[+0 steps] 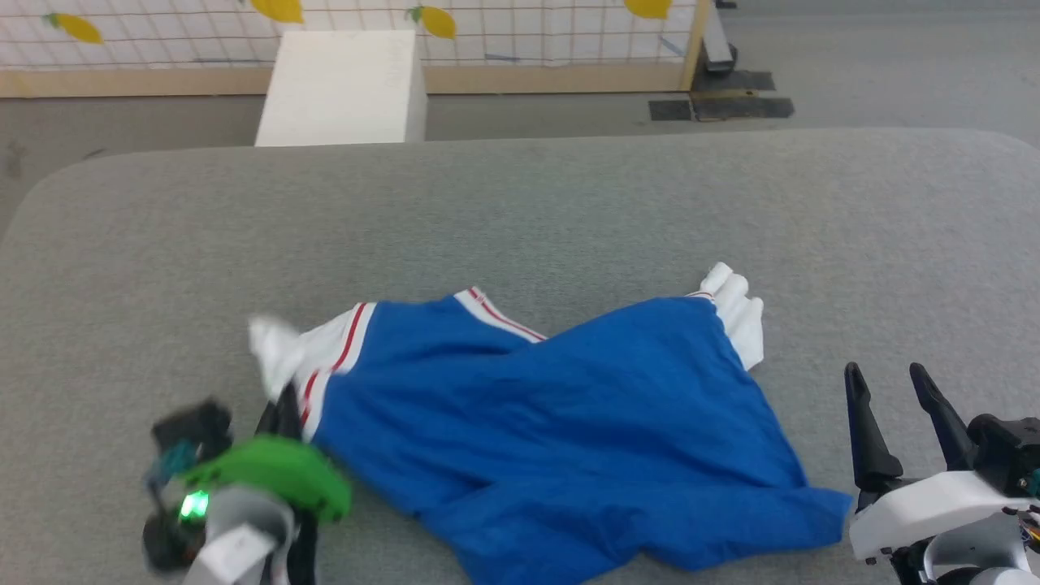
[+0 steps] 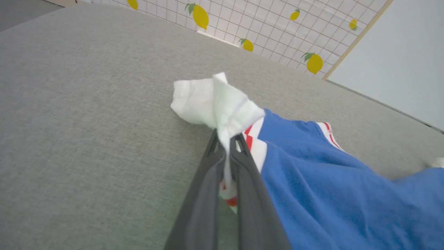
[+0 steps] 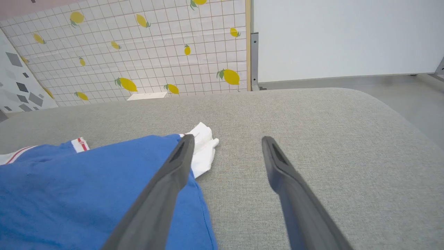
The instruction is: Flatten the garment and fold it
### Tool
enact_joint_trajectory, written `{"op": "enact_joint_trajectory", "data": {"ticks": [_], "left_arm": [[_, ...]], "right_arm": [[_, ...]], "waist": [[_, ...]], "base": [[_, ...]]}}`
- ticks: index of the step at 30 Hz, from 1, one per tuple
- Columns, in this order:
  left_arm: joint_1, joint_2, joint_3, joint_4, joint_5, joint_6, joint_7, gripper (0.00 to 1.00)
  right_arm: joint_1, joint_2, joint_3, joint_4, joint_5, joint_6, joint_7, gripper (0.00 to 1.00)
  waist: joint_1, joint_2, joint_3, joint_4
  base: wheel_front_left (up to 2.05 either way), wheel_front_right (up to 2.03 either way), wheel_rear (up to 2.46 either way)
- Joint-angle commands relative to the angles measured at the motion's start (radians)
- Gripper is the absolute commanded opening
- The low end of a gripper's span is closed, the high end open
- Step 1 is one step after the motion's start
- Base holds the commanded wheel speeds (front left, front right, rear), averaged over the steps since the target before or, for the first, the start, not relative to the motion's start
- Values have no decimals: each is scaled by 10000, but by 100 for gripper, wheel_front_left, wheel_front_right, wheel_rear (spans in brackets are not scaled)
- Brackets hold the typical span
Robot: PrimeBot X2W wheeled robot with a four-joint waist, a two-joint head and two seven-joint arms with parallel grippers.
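Now — left gripper (image 2: 228, 139) tight on garment (image 2: 329, 194)

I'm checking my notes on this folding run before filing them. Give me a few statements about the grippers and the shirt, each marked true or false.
1. The left gripper is shut on a white sleeve of the garment. True.
2. The right gripper is clamped on the blue hem. False: its jaws stand open and hold nothing, beside the garment's right edge.
3. The garment lies spread flat. False: it is bunched, with folds running across the blue body.
4. A white box stands beyond the far edge of the table. True.
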Motion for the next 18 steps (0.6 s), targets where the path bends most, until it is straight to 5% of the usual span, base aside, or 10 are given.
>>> {"op": "enact_joint_trajectory", "data": {"ticks": [1, 7, 9, 18], "left_arm": [[437, 89, 120, -10, -113, 157, 35, 0], [1829, 84, 214, 151, -474, 530, 748, 0], [2151, 44, 99, 99, -654, 498, 1234, 100], [2422, 760, 25, -1375, -68, 413, 752, 100]], "right_arm": [[-1, 1, -8, -59, 54, -13, 60, 100], [74, 1, -60, -137, 13, -13, 344, 100], [87, 1, -101, -171, 14, -13, 416, 100], [64, 1, 8, -259, 51, -13, 479, 100]], "waist": [[0, 0, -124, 256], [0, 0, -205, 554], [0, 0, -213, 652], [0, 0, -201, 930]], "base": [[0, 0, 0], [0, 0, 0], [0, 0, 0], [0, 0, 0]]}}
